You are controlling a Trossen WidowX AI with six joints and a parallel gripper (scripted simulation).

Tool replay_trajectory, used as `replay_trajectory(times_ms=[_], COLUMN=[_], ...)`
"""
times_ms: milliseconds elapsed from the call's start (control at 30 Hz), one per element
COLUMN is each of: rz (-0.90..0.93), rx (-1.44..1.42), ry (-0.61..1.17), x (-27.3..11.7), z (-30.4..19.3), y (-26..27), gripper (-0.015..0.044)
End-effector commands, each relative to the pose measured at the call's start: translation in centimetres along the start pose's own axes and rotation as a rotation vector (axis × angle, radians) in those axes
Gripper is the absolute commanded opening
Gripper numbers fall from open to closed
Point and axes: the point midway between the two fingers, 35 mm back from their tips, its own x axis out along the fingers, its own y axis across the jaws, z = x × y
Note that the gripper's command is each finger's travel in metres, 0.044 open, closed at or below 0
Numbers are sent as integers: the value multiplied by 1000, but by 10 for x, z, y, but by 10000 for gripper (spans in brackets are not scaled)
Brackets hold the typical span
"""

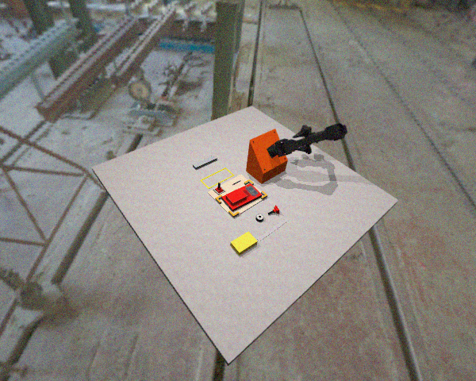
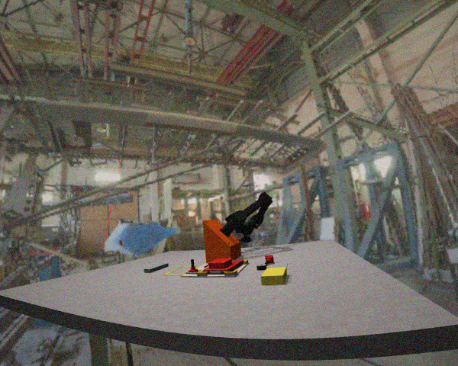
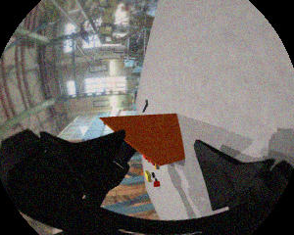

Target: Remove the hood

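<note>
The toy car is a flat red body on a cream board with yellow corner brackets. A raised red block on one end of it looks like the hood; a grey panel shows at the other end. The marked area, a yellow outline, lies on the table beside the board with nothing inside. My gripper is open and empty, its fingers wide apart. It is raised on the far side of the orange wedge, well away from the car.
The orange wedge bears the arm beside the board. A dark bar lies beyond the outline. A red piece with a black peg stands on the board. A yellow block and a wheel lie nearer the camera.
</note>
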Motion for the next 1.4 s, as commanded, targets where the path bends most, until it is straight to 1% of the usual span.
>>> replay_trajectory(times_ms=[0, 133, 667, 1000, 1367], rz=[0, 5, 57, 102, 152], rx=[2, 56, 490, 786, 1117], ry=[-3, -65, -511, -783, -1083], x=[0, -7, -57, -85, -109], z=[0, -3, -45, -93, -164], y=[0, -7, -62, -95, -122], gripper=[440, 440, 440, 440, 440])
